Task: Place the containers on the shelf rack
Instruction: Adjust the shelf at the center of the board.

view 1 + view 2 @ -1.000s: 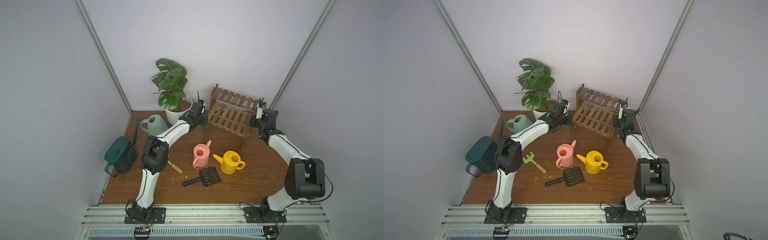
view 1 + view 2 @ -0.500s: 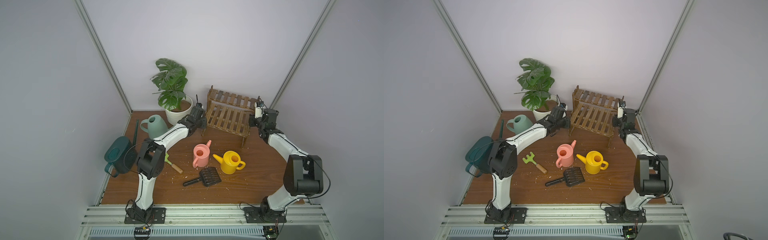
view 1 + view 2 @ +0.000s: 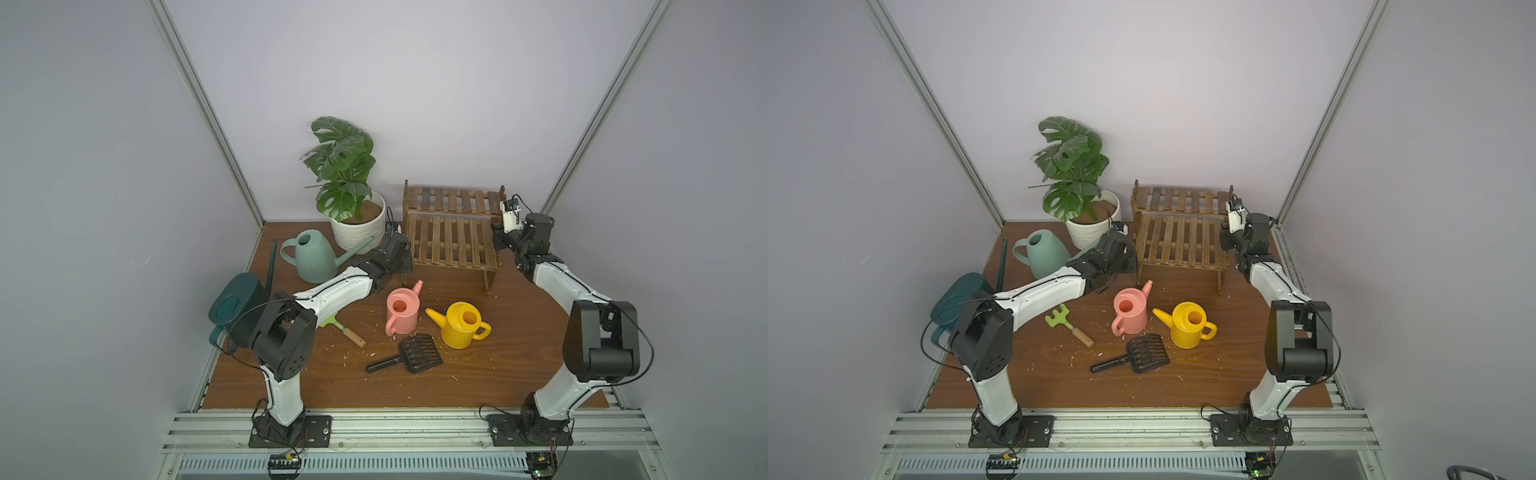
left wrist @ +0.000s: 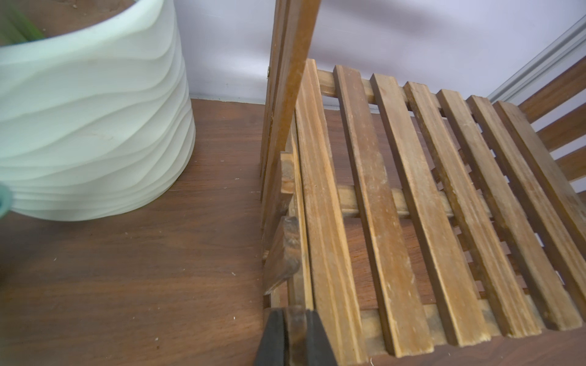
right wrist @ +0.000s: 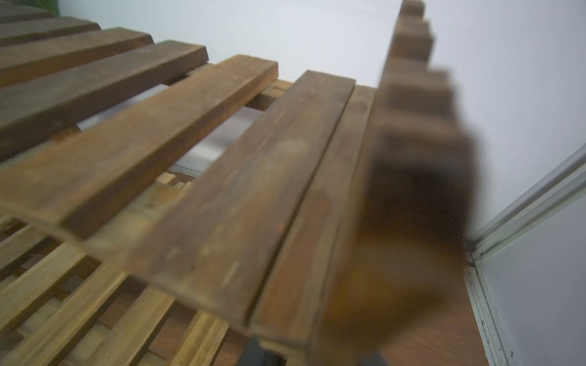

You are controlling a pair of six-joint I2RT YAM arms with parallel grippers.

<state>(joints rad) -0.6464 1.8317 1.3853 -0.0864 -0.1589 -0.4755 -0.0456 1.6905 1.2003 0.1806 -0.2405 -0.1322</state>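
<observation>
I have my left gripper (image 4: pixel 296 339) clenched on the front left corner of the shelf rack (image 3: pixel 451 243), with a wooden piece pinched between its black fingers (image 4: pixel 272 342). My right gripper (image 3: pixel 500 241) grasps the rack's right side rail. All four cans are on the table (image 3: pixel 519 353), off the rack. The pink watering can (image 3: pixel 402 311) is just in front of its left leg and the yellow watering can (image 3: pixel 461 326) in front of its middle. The sage-green watering can (image 3: pixel 311 257) is off its left side, past the white plant pot (image 3: pixel 359 228). The dark teal watering can (image 3: pixel 237 305) is farthest away, to the front-left
</observation>
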